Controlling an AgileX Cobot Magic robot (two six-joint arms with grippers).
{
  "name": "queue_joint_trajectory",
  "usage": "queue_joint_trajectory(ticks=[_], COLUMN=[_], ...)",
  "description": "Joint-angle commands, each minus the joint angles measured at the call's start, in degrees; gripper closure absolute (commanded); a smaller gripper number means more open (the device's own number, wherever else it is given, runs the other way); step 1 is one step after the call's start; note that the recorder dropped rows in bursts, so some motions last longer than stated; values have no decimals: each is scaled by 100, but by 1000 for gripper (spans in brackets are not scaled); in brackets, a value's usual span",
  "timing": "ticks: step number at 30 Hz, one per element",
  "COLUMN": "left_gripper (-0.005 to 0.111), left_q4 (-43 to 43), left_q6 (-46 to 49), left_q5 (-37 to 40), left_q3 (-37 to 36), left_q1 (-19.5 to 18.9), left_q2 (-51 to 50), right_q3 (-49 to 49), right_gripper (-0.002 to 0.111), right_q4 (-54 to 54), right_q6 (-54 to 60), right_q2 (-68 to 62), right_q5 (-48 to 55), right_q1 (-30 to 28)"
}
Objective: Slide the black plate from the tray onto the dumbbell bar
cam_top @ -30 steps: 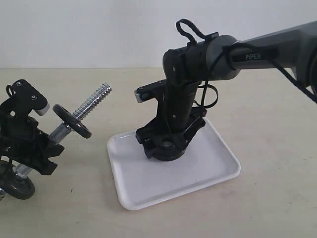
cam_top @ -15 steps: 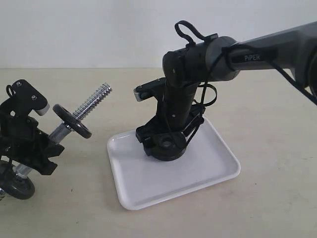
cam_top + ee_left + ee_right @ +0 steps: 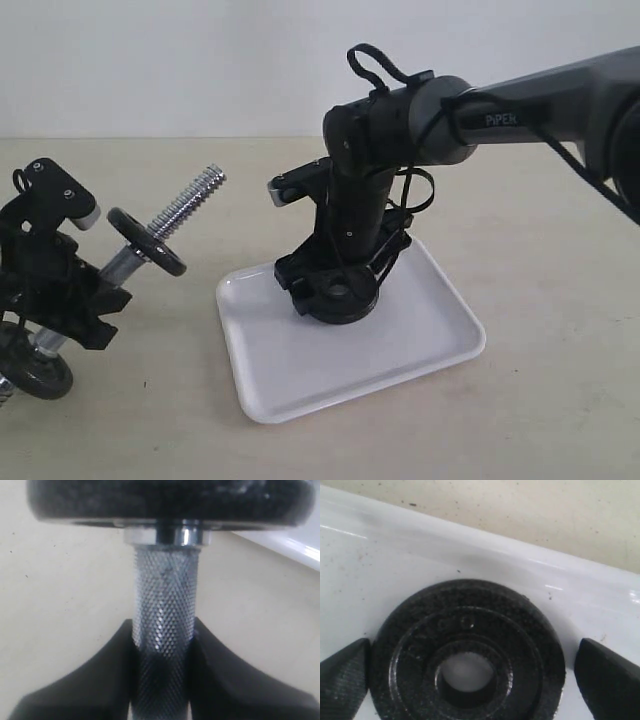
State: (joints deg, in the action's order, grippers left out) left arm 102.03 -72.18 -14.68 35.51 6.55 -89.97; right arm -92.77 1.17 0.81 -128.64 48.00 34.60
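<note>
Reference landmark: the white glossy rectangular tray point(image 3: 300, 385), with rounded corners and a low raised rim, lying flat on the matte beige tabletop point(image 3: 540, 420). I give all positions relative to it.

1. Left of the tray, nearest the camera. I see a round black weight disc point(image 3: 35, 375) low down, at the bottom end of the short chrome steel dumbbell bar point(image 3: 190, 208). The bar slants upward, its upper end leaning toward the tray side.

2. Left gripper point(image 3: 162, 645). Its black jaws are closed onto the bar's diamond-knurled middle. In the left wrist view both fingers point(image 3: 100, 680) press against the knurling. Just beyond the grip sit a silver collar point(image 3: 165, 534) and a second black disc point(image 3: 147, 243), grainy on its rim. Past that disc the coarse bare thread runs to the free tip, which stands apart from the tray.

3. On the tray, far half. The black plate point(image 3: 420, 630), a flat matte disc with a raised rim, pebbled cast surface and round centre hole, lies flat on the white floor near the far rim.

4. Right gripper point(image 3: 470, 677). It points down over the plate with the jaws spread wide, one textured pad point(image 3: 342, 680) on either side. One pad is at the plate's edge; the other stands a little clear. The plate is not clamped; it rests on the tray.

5. Behind the tray. The grey right arm point(image 3: 560, 95) comes in from the right, in front of a plain pale wall point(image 3: 150, 60).
</note>
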Motion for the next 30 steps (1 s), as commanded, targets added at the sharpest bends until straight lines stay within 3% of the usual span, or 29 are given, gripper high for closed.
queue_joint_trajectory(ticks=[1,13,30], left_gripper=[102,102,102], left_q4=[-209,-209,-209], left_q6=[-150,-150,-162], left_q5=[-220,-220,-220], left_q3=[306,305,305], left_q1=[0,0,0], left_q2=[327,327,327], right_q3=[121,121,121], right_gripper=[3,3,3], right_q4=[8,8,-39], right_q6=[-22,-30,279], right_q2=[-333,-333,-333], right_q5=[162,1224,399], right_q1=[-26,-26,-26])
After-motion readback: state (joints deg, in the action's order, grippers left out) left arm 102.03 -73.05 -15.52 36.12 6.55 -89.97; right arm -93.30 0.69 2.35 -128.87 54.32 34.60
